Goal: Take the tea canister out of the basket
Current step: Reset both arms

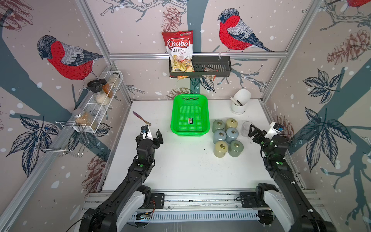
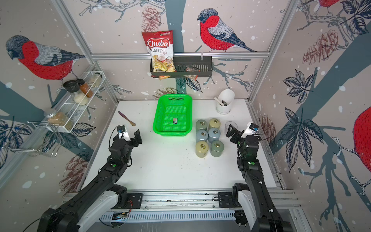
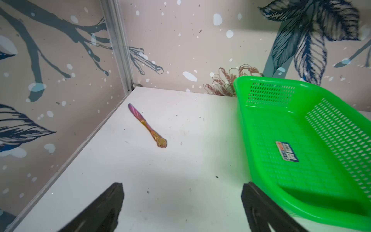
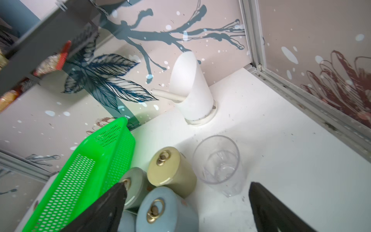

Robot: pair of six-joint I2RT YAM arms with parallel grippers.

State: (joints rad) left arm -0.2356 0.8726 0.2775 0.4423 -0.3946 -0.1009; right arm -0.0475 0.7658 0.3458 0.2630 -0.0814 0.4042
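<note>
Right gripper (image 4: 186, 185): fingers spread wide, nothing between them; it hangs over the table (image 1: 190, 172) by a clear cup (image 4: 217, 160). Left gripper (image 3: 182, 186): likewise spread, empty, near the left side of the basket (image 1: 189, 131). Six tea canisters (image 1: 232, 135), green, blue and beige, stand upright, clustered on the table just right of the basket. Inside the basket lies a small sticker (image 1: 190, 120).

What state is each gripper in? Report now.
Left gripper: open, holding nothing.
Right gripper: open, holding nothing.
</note>
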